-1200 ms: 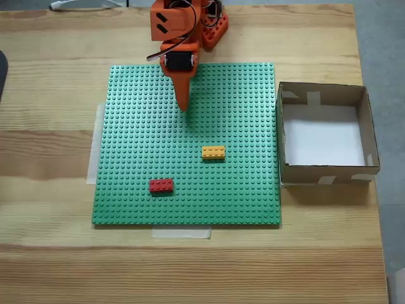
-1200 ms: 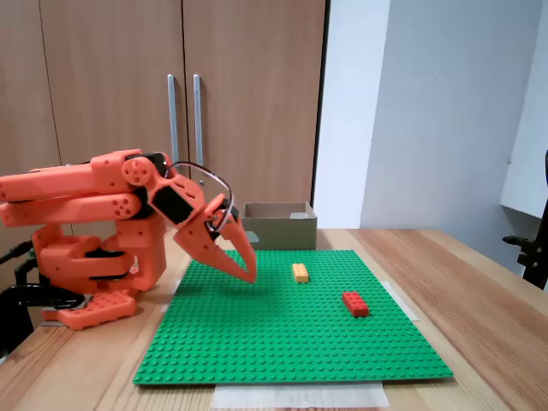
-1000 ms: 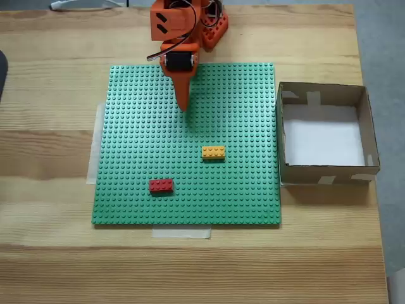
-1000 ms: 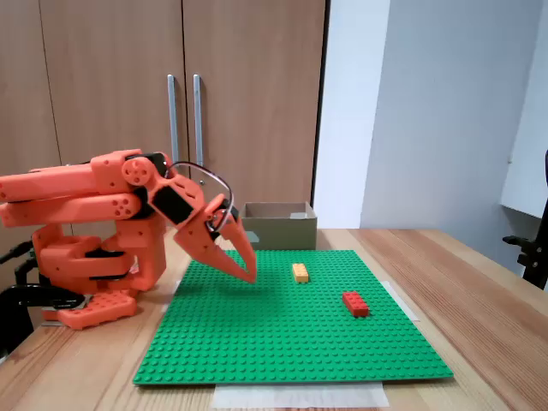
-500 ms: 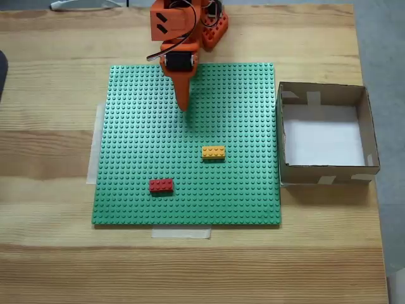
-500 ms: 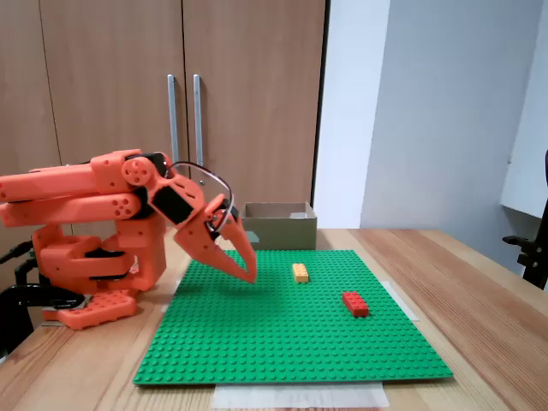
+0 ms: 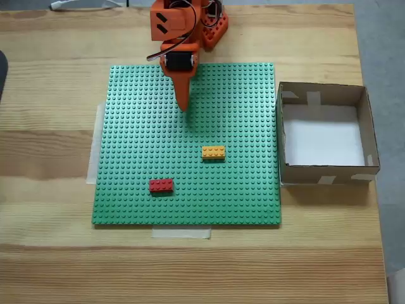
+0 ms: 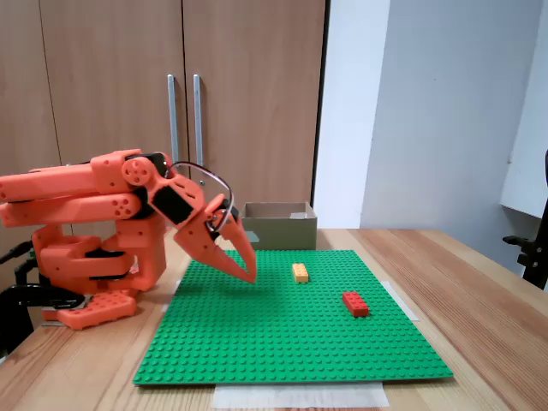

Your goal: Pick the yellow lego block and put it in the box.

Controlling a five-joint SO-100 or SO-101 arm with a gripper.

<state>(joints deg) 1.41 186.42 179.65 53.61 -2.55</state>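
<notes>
In a fixed view from above, a wooden table (image 7: 57, 253) holds a green studded baseplate (image 7: 139, 152), taped down at its left and bottom edges. An orange arm (image 7: 172, 25) reaches in from the top edge, and its gripper (image 7: 183, 106) points down over the upper middle of the baseplate. The two fingers look pressed together into one narrow point, holding nothing. The yellow block (image 7: 213, 152) lies flat on the baseplate, near the middle, well below and slightly right of the gripper tip. A red block (image 7: 161, 185) lies lower and to the left, apart from the yellow one. The box (image 7: 285, 166), brown cardboard with a white floor, sits just beside the baseplate's right edge.

In a fixed view from the side, the arm is folded low at the left. The gripper slopes down to the right, its tip (image 8: 249, 274) close above the baseplate (image 8: 257, 342), fingers closed to a point. The yellow block (image 8: 300, 272) sits right of the tip, apart from it. The red block (image 8: 355, 303) is nearer the camera and further right. The box (image 8: 278, 227) stands behind the baseplate, before wooden cupboard doors (image 8: 111, 86).
</notes>
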